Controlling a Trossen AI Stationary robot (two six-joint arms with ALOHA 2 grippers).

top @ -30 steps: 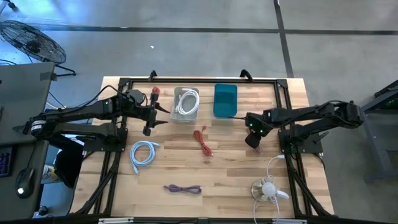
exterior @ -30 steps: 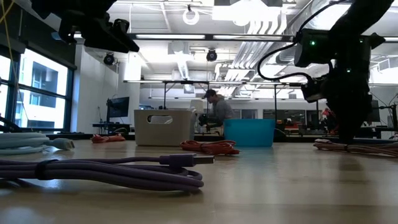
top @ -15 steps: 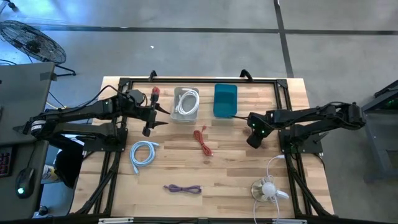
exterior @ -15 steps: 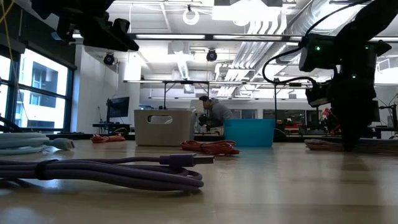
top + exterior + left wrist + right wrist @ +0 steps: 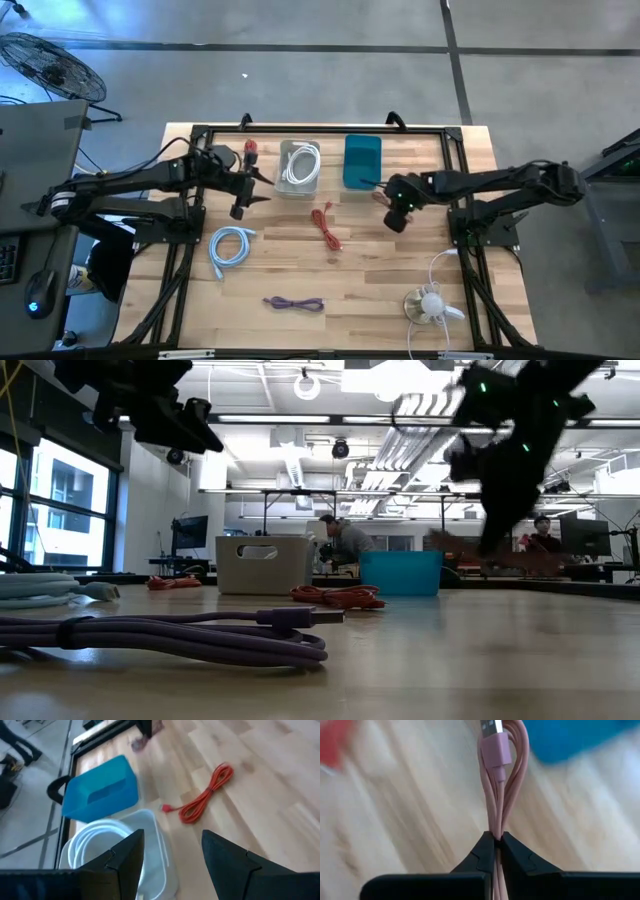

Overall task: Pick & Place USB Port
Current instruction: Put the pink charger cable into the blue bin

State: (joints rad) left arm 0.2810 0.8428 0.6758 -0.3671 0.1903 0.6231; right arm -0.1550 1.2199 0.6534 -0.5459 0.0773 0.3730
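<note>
Right end effector [image 5: 496,839] grips a coiled pink USB cable [image 5: 501,780] near the blue bin [image 5: 362,160]; left end effector [image 5: 172,852] hangs open over the white bin [image 5: 150,850]

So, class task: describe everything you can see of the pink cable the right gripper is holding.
The pink cable is a thin, smooth, rubbery-looking cord folded into a bundle of several strands. A matching pink plug housing with a silvery metal USB tip sits at its far end. The right gripper is shut on the bundle, its dark fingertips pinching the strands together. The cable is lifted off the wooden table, close to the blue bin, touching only the fingers.
</note>
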